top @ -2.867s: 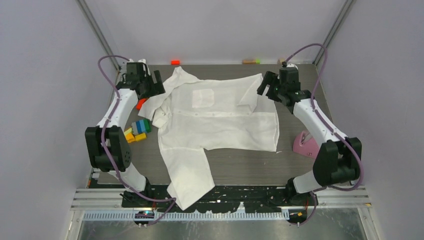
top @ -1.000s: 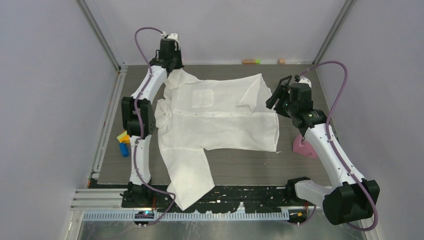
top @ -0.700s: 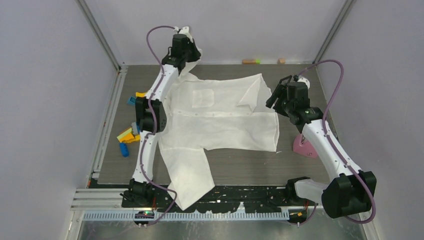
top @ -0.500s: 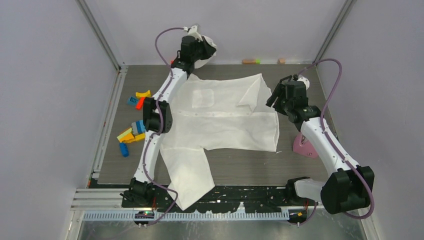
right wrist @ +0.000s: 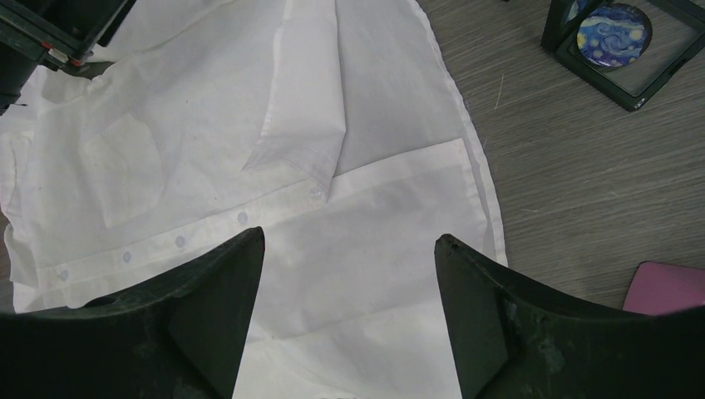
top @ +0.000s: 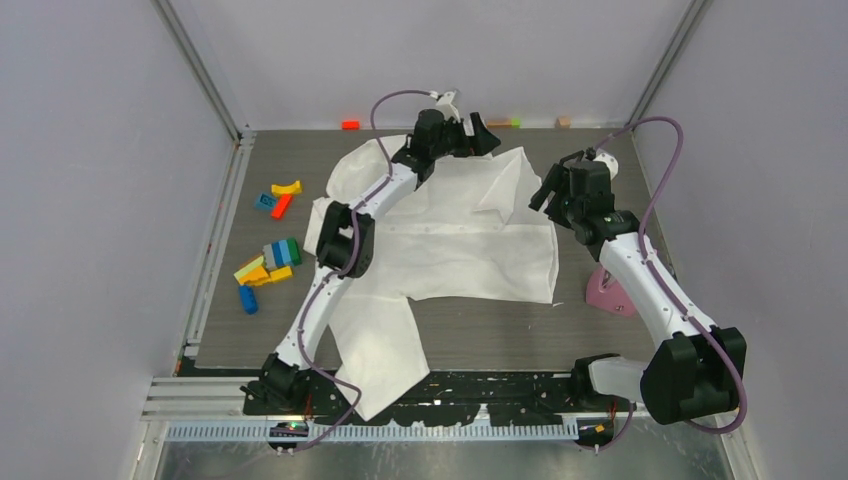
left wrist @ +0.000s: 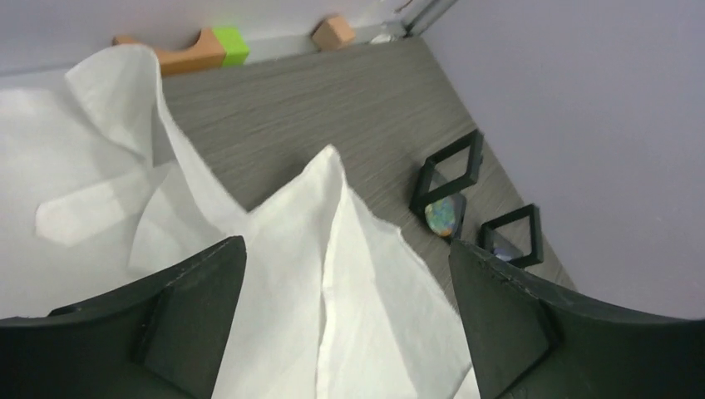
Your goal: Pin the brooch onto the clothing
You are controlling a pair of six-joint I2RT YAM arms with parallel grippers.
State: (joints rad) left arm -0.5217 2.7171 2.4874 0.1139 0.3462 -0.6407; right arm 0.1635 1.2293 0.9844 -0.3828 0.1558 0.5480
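Shirt [top: 450, 250], tail overhanging table [top: 500, 335] near edge

Clad in white shells along the links of left arm [top: 385, 185] and right arm [top: 640, 273], with black housings at the joints. Trail a purple cable [top: 400, 95] off each wrist. End in matte black jaws.

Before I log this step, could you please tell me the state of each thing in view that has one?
Large white thin-fabric shirt: lying spread, pocket up, one flap folded over.
Round blue brooch in black square frame: sitting in its frame beside the shirt, unpinned.
Left gripper: open, empty, above the shirt.
Right gripper: open, empty, above the shirt.
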